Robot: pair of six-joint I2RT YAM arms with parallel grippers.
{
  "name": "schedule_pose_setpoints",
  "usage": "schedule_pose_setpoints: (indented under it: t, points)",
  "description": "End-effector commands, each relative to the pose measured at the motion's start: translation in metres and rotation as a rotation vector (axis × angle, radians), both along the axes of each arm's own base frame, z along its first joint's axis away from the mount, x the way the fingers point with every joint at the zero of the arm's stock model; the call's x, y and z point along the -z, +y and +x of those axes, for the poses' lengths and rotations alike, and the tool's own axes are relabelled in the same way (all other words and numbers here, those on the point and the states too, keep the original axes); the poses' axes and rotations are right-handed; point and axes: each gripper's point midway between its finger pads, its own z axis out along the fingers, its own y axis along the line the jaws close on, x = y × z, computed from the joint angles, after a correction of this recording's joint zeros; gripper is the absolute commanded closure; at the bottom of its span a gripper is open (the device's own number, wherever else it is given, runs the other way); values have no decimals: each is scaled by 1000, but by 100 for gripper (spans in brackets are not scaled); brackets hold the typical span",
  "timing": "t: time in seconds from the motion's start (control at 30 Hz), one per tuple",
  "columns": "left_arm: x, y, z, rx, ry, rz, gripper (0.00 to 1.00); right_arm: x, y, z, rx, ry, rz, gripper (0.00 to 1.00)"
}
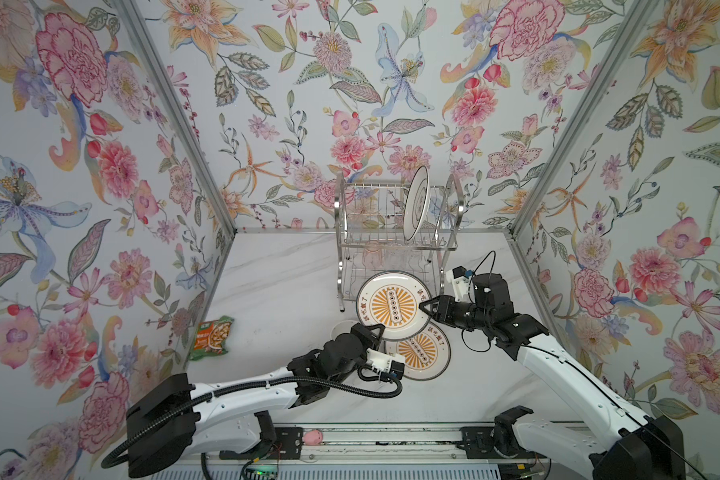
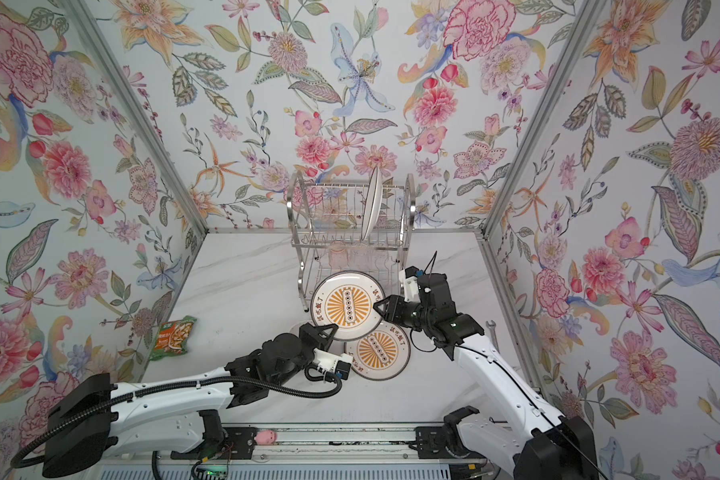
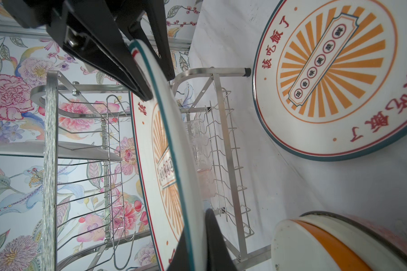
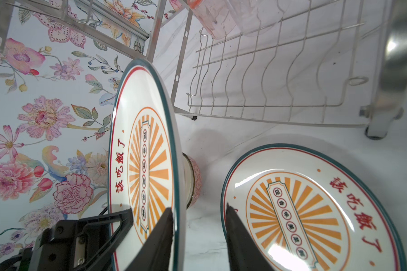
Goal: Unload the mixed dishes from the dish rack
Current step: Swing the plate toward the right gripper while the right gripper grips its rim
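Both top views: left hand (image 1: 378,330) clamps raised plate (image 1: 391,305); right hand (image 1: 424,307), ajar, straddles it.

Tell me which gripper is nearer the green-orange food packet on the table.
Left. The left gripper grips the raised sunburst plate at the rim facing the food packet. The right gripper straddles the opposite rim, farther away across the plate.
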Motion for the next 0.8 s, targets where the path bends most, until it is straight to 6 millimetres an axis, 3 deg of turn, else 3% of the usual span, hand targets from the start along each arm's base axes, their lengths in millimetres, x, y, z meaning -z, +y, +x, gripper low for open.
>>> schedule_pose_setpoints:
  t: [0.0, 0.4, 0.73, 0.77]
  points:
    - [-20, -9, -1, 10, -52, -64, 100, -5, 1, 4, 16, 18, -6, 66]
    - [-20, -8, -1, 1, -62, -78, 100, 2, 6, 10, 16, 64, -9, 77]
    - [-23, -9, 2, -13, -71, -106, 100, -4, 7, 16, 20, 44, 6, 100]
    - [-25, -9, 2, -16, -74, -116, 95, -5, 6, 16, 23, 36, 7, 100]
